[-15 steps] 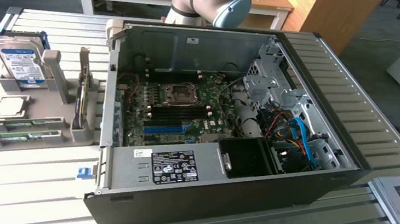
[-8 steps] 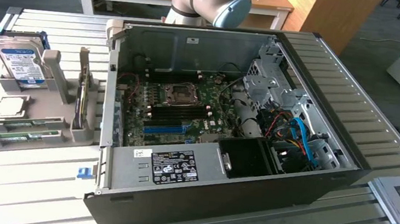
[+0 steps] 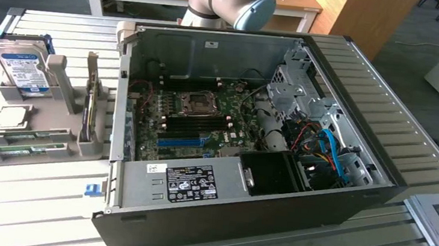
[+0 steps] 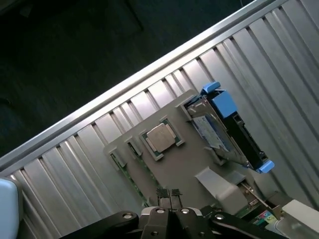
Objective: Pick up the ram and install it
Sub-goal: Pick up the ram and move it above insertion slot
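Toward the lower left of the exterior view, on the slatted worktop (image 3: 26, 201) beside the open computer case (image 3: 278, 183), you'll find the ram (image 3: 37, 135). It stands on its long edge in a slot of the grey tray, with its long axis running across the frame from left to right (a second stick sits just below it). Your tool (image 4: 169, 193) is clenched on nothing, fingertips pressed together, and hangs above the grey parts tray (image 4: 189, 159) near the processor chip (image 4: 160, 137). Your arm (image 3: 231, 3) stands at top centre, so the ram lies well off, down and to the exterior view's left.
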Available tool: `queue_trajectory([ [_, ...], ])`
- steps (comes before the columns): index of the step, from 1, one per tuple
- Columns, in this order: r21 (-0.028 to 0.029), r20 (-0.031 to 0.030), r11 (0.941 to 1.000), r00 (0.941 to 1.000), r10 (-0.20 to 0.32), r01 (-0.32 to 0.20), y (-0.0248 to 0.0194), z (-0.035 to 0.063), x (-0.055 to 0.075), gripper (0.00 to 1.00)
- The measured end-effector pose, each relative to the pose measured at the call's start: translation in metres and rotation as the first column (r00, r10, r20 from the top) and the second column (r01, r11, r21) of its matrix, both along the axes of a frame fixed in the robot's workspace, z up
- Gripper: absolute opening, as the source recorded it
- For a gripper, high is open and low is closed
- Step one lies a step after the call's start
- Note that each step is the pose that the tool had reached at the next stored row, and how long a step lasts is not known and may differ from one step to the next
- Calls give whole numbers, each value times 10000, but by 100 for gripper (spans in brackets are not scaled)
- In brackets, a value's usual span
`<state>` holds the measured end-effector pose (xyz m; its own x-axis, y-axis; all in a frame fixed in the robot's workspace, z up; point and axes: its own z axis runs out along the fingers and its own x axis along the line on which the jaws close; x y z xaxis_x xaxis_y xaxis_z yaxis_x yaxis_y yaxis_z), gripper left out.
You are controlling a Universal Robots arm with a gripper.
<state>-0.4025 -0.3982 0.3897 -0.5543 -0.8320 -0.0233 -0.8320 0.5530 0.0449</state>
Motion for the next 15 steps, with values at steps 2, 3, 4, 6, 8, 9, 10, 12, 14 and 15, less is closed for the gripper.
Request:
queue_trajectory([
  [2,0,0,9993,9993,372,-372,0,0,0,10],
  [3,0,0,9985,9985,553,-553,0,0,0,10],
  [4,0,0,9973,9973,732,-732,0,0,0,10],
  [6,0,0,9940,9940,1090,-1090,0,0,0,10],
  [8,0,0,9893,9893,1458,-1458,0,-1,0,10],
  [9,-1,-1,9865,9865,1636,-1636,0,0,0,10],
  [10,0,0,9833,9833,1819,-1819,0,-1,0,10],
  [12,0,0,9761,9761,2171,-2171,0,-1,0,10],
  [14,0,0,9677,9677,2521,-2521,0,-2,0,10],
  [15,0,0,9630,9630,2694,-2694,0,-2,0,10],
])
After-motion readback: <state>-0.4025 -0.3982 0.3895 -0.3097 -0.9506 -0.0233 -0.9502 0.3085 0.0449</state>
